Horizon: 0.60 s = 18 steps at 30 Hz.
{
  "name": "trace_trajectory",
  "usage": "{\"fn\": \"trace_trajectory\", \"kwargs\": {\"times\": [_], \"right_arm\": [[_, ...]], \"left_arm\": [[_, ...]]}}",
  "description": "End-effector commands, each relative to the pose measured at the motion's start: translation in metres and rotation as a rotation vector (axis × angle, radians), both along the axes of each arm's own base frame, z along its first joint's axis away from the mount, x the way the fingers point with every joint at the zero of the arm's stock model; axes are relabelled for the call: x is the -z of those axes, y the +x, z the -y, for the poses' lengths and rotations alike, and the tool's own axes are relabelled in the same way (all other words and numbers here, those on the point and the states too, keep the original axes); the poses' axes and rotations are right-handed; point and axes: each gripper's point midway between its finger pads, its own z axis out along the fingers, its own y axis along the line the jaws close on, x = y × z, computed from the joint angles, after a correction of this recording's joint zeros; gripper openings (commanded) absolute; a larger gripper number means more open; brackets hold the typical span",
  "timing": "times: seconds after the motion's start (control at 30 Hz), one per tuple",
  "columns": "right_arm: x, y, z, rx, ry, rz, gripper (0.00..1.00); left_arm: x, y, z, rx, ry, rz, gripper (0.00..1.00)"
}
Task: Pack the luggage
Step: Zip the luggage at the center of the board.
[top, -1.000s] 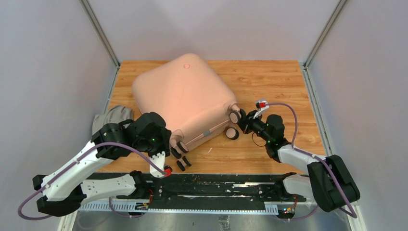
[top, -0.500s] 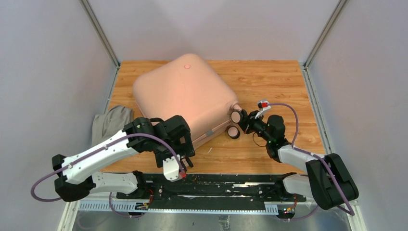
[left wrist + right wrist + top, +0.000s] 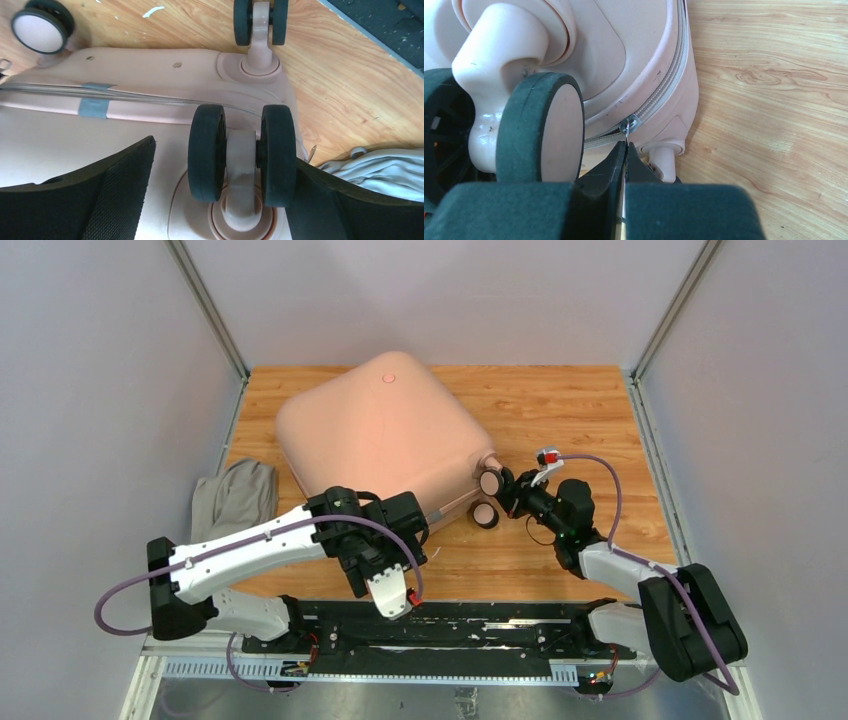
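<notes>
you've got: grey cloth bundle (image 3: pixel 235 495) left of left pincer (image 3: pixel 217 170) | white scrap (image 3: pixel 152 10) on wood tabletop (image 3: pixel 560 410), just beyond it | grey walls (image 3: pixel 100 390) around

Bright, even, diffuse light from above; only soft, short shadows beneath the large pale pink hard-shell suitcase (image 3: pixel 385 435) on the light wooden tabletop (image 3: pixel 560 410). Faint sheen on the shell, no hard glare. Crisp in the overhead view; blurred at the closest dark foam-padded fingers (image 3: pixel 689 210) in the right wrist view.
</notes>
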Motion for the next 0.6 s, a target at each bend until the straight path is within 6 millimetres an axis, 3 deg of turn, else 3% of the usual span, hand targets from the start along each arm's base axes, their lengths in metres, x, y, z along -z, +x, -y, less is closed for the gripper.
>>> {"fn": "trace_trajectory", "kwargs": {"times": [0.0, 0.2, 0.3, 0.43, 0.57], "right_arm": [[-0.019, -0.008, -0.006, -0.06, 0.037, 0.063, 0.0], [-0.018, -0.009, -0.005, -0.057, 0.032, 0.062, 0.0], [-0.017, -0.009, -0.006, -0.057, 0.034, 0.061, 0.0], [-0.015, -0.008, -0.005, -0.051, 0.029, 0.056, 0.0], [-0.014, -0.006, -0.003, -0.04, 0.017, 0.057, 0.0]], "left_arm": [[0.007, 0.001, -0.001, -0.121, 0.017, -0.014, 0.9], [0.008, 0.008, -0.01, -0.268, 0.026, 0.019, 0.55], [0.003, 0.009, -0.02, -0.261, 0.01, 0.059, 0.39], [-0.026, 0.018, -0.013, -0.26, -0.08, 0.116, 0.0], [-0.071, 0.03, 0.01, -0.261, -0.2, 0.165, 0.0]]}}
